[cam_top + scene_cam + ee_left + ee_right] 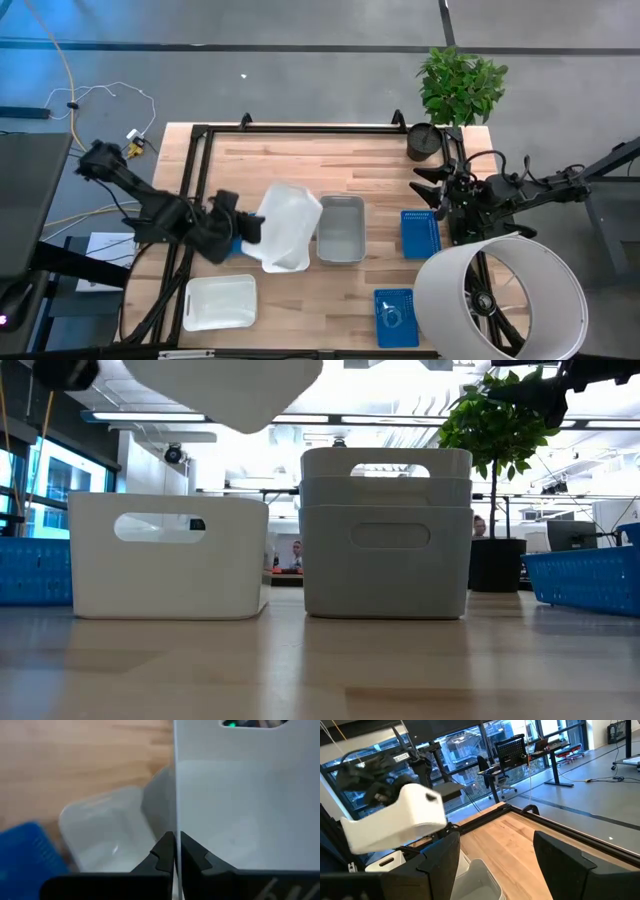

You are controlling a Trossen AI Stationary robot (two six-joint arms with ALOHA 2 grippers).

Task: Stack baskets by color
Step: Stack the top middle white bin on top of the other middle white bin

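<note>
Table [300, 140]: light wood, dark-framed, carrying everything below.

White cylinder [500, 300]: large, sitting at the near right corner, overlapping the right arm's base.

Lifted white basket [288, 228]: hanging tilted above the table, its long axis running roughly front to back. The left gripper [175, 851] is pinching one thin wall of it, fingers pressed together on the plastic. It is hovering just beside the grey baskets [341, 229]. The second white basket [220, 301], likely its partner, is lying toward the near left edge, on the left arm's own side.

Grey baskets: already nested, standing mid-table, nearest obstacle to a swing rightward.

Blue baskets [420, 233] and [395, 317]: resting apart on the right.

Potted plant [455, 90]: standing at the far right corner.

Right gripper [432, 190]: waiting near the plant, fingers spread, holding nothing.
</note>
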